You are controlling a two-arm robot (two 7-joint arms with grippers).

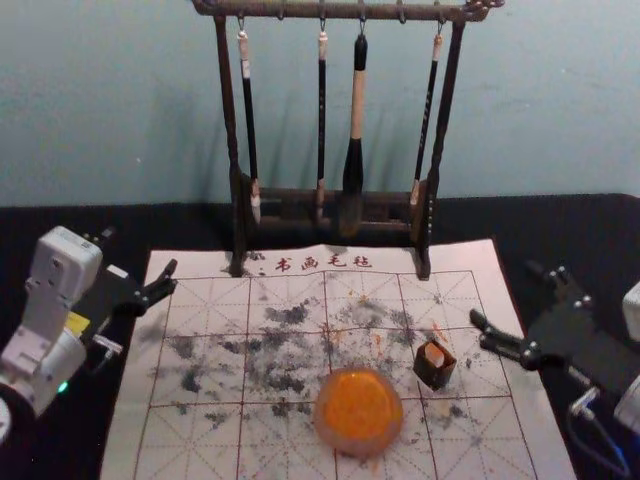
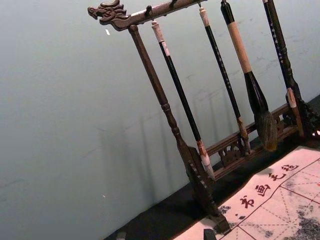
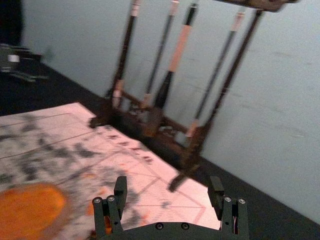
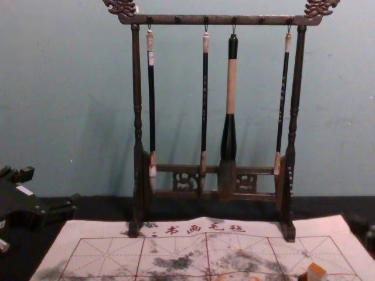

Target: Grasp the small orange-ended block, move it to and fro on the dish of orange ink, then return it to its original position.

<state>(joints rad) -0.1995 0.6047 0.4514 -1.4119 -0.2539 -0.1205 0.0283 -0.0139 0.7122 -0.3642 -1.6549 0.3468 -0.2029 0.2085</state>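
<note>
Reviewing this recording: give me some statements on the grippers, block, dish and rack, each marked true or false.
1. Four brushes hang from the rack. True.
2. The right gripper is holding the orange-ended block. False: it is open and grips nothing.
3. The block is to the right of the ink dish. True.
4. The left gripper is over the dish. False: it is by the left edge of the mat.

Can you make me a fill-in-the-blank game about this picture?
1. The ink in the dish is coloured ____.
2. There are ____ brushes hanging from the rack.
3. For the robot, the dish is on the ____ (left or right) side of the small block.

Missing words: orange; four; left.
</note>
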